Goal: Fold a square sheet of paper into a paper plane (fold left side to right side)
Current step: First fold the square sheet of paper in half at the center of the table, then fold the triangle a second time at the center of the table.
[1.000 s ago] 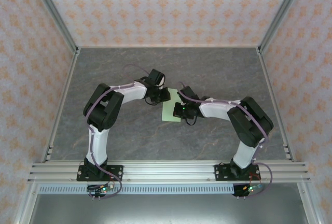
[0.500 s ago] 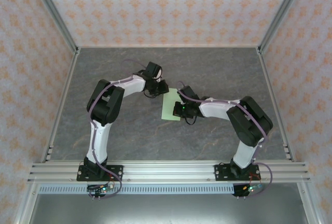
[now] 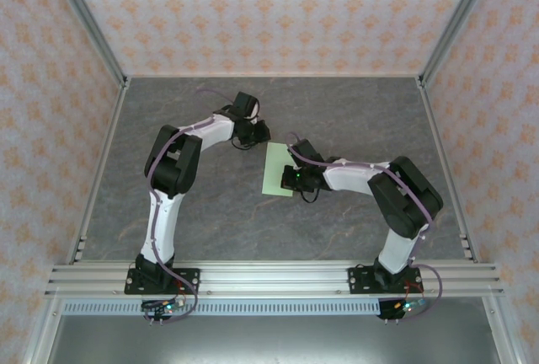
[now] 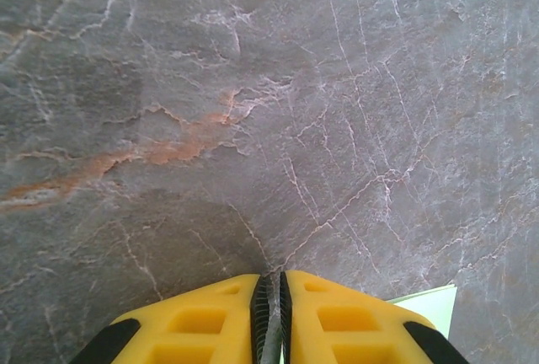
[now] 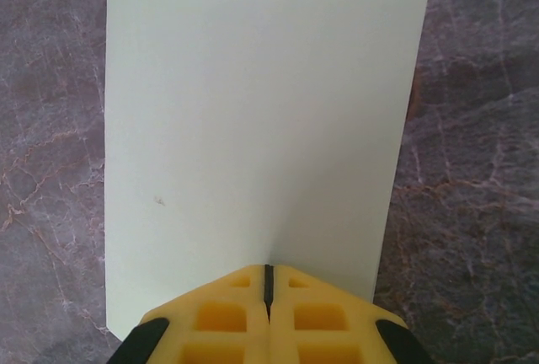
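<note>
The square sheet of paper (image 3: 274,170) lies on the table as a pale green upright rectangle, folded over. In the right wrist view the paper (image 5: 261,103) spreads flat ahead of the yellow fingers. My right gripper (image 3: 289,180) (image 5: 269,270) is shut, its tips resting on the sheet near its lower right edge. My left gripper (image 3: 258,135) (image 4: 271,278) sits just off the sheet's far left corner over bare table, its jaws all but shut with nothing between them. A corner of the paper (image 4: 428,303) peeks in at the lower right of the left wrist view.
The grey marble-patterned table (image 3: 354,111) stretches around the paper. Patterned walls (image 3: 269,10) enclose it at the back and both sides, with metal posts at the corners. An aluminium rail (image 3: 269,278) carrying the arm bases runs along the near edge.
My left gripper has drawn back off the paper toward the far left, uncovering the sheet's upper edge. The right gripper and the paper have stayed put.
</note>
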Controlling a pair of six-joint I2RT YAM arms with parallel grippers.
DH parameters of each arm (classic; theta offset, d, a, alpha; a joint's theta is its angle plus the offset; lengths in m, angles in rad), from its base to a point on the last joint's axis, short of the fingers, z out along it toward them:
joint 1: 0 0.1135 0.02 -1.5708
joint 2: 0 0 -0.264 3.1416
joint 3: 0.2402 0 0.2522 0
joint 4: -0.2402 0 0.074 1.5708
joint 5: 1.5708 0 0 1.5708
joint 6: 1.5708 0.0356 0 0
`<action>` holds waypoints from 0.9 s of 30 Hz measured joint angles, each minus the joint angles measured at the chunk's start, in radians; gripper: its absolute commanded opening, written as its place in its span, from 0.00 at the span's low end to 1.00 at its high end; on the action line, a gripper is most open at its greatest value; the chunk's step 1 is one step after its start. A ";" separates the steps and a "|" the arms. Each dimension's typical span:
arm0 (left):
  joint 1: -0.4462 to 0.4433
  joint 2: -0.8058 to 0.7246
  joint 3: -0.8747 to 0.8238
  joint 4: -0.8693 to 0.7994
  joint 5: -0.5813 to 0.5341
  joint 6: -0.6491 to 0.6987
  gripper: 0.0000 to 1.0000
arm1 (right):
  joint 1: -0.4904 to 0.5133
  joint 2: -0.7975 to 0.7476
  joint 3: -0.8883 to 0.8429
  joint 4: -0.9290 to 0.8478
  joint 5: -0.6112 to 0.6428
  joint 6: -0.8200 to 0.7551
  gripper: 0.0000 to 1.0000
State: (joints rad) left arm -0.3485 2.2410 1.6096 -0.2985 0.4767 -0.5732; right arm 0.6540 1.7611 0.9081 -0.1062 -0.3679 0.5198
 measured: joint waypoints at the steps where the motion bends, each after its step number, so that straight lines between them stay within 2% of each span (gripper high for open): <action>1: 0.003 -0.002 -0.001 0.001 0.001 0.001 0.20 | -0.001 -0.001 0.000 -0.002 -0.003 -0.006 0.09; 4: 0.024 -0.043 -0.049 0.018 -0.021 0.017 0.23 | -0.007 -0.016 -0.005 -0.025 -0.021 -0.029 0.11; 6: 0.052 -0.115 -0.124 0.021 -0.042 0.026 0.25 | -0.010 -0.036 -0.010 -0.063 -0.026 -0.051 0.17; 9: 0.089 -0.274 -0.259 0.050 -0.055 0.022 0.27 | -0.014 -0.079 -0.019 -0.125 -0.034 -0.082 0.28; 11: 0.095 -0.410 -0.367 0.098 -0.058 0.002 0.27 | -0.019 -0.129 -0.019 -0.154 -0.036 -0.098 0.40; 13: 0.082 -0.531 -0.469 0.160 -0.057 -0.032 0.28 | -0.028 -0.191 -0.019 -0.167 -0.032 -0.109 0.52; 16: 0.027 -0.634 -0.575 0.240 -0.053 -0.082 0.29 | -0.061 -0.285 -0.019 -0.169 -0.019 -0.129 0.62; 22: -0.129 -0.525 -0.604 0.311 -0.017 -0.138 0.28 | -0.189 -0.307 -0.027 -0.124 -0.020 -0.100 0.68; 27: -0.148 -0.419 -0.623 0.358 0.000 -0.179 0.27 | -0.212 -0.297 -0.106 -0.030 -0.029 0.006 0.69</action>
State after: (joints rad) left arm -0.4961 1.8221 0.9863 0.0593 0.4763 -0.7521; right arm 0.4423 1.4643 0.8021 -0.1364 -0.3969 0.5259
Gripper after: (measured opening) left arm 0.278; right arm 0.690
